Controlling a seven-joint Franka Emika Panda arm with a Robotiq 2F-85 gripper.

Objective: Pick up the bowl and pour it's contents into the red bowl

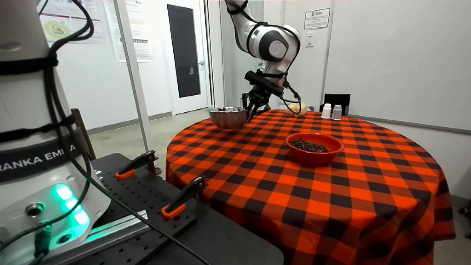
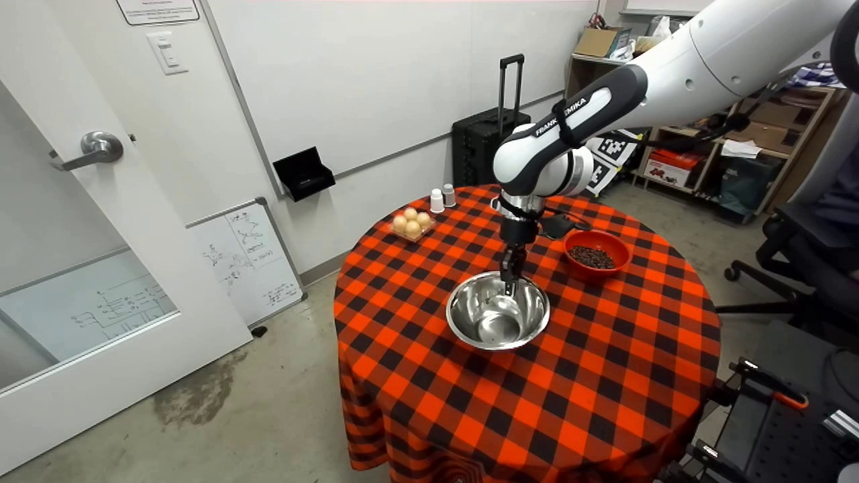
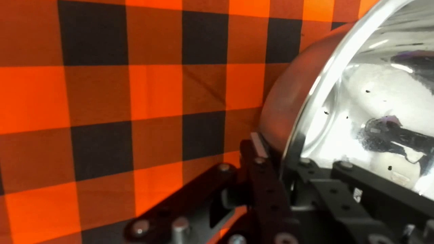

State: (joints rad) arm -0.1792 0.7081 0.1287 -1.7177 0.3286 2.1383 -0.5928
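The bowl, shiny steel, (image 1: pixel 228 120) stands upright at the far left of the table in an exterior view; it also shows in an exterior view (image 2: pixel 498 329) and in the wrist view (image 3: pixel 305 91). Only a few dark specks show inside it. My gripper (image 3: pixel 275 153) is shut on the bowl's rim, one finger inside and one outside; it also shows in both exterior views (image 1: pixel 251 115) (image 2: pixel 510 288). I cannot tell whether the bowl touches the table. The red bowl (image 1: pixel 314 158) (image 2: pixel 622 253) stands apart on the table, holding small dark beans (image 1: pixel 308 145) (image 2: pixel 592 257).
The round table has a red and black checked cloth (image 1: pixel 353 221). A clear tray of round, pale, egg-like items (image 2: pixel 411 225) and two small shakers (image 2: pixel 437 201) stand near its far edge. Orange-black clamps (image 1: pixel 184 198) stick up on the robot's mounting table.
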